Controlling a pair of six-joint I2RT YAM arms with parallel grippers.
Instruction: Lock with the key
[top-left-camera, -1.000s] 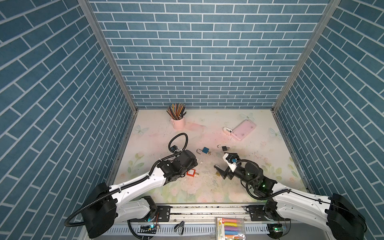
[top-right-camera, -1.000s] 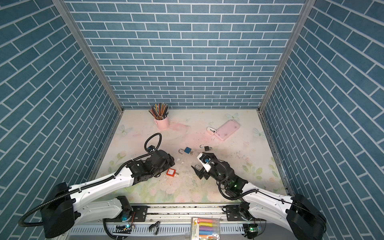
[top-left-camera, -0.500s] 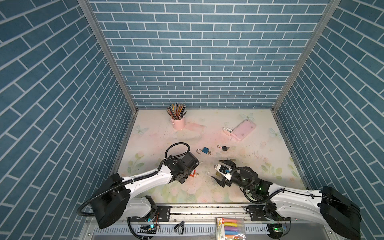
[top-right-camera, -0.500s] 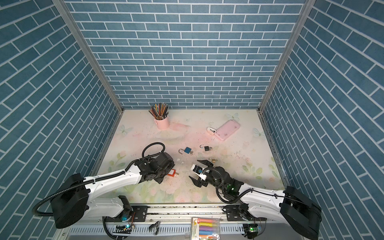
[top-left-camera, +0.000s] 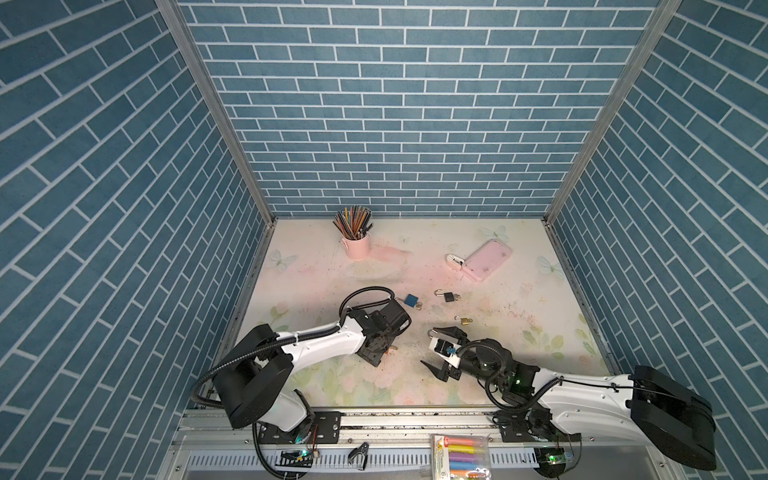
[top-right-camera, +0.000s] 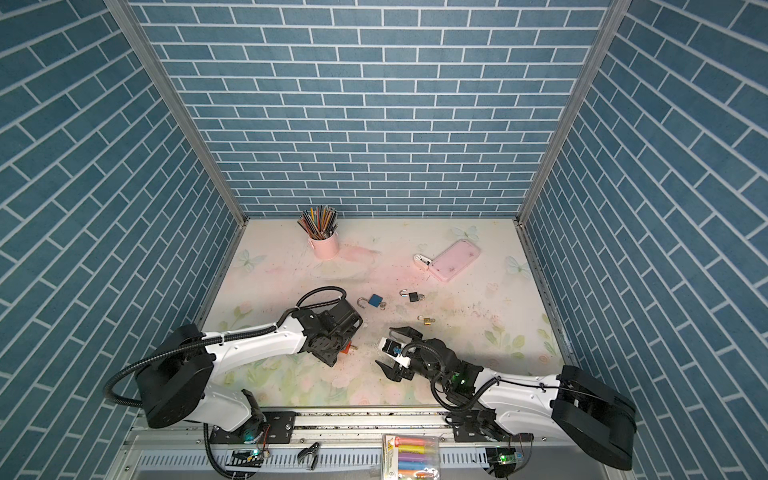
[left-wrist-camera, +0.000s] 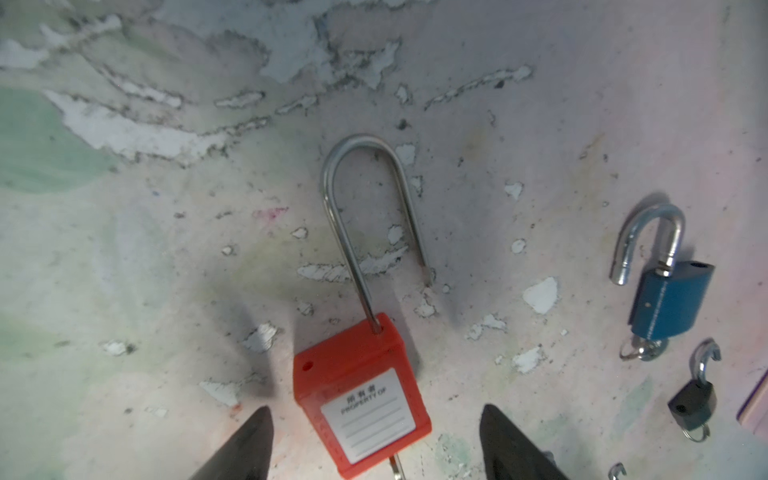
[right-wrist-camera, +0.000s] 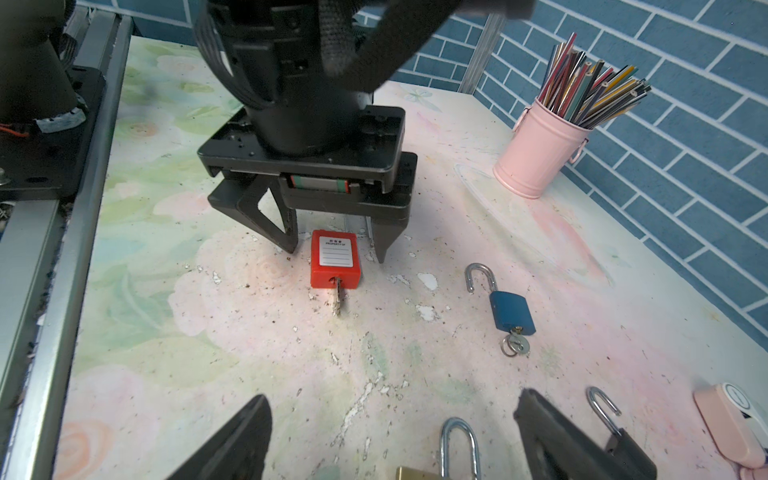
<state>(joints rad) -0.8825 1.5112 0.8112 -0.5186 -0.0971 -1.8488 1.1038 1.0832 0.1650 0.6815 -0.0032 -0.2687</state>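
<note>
Between the wide-open empty jaws of my left gripper (left-wrist-camera: 374, 409) | red plastic steel-shackled padlock (right-wrist-camera: 336, 259), in both top views 9 o'clock from my open, empty right gripper (top-left-camera: 430, 347) | padlocks: five

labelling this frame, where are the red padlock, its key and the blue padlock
red padlock (left-wrist-camera: 365, 415), left wrist view, on its white label
key (right-wrist-camera: 336, 297), right wrist view, on its exposed part
blue padlock (right-wrist-camera: 512, 313), right wrist view, on its blue body

I see a red padlock (left-wrist-camera: 332, 374) with white label (left-wrist-camera: 368, 417), blue padlock (left-wrist-camera: 669, 303), pink pencil cup (top-left-camera: 357, 249), pastel floral desk (top-left-camera: 540, 332).
</note>
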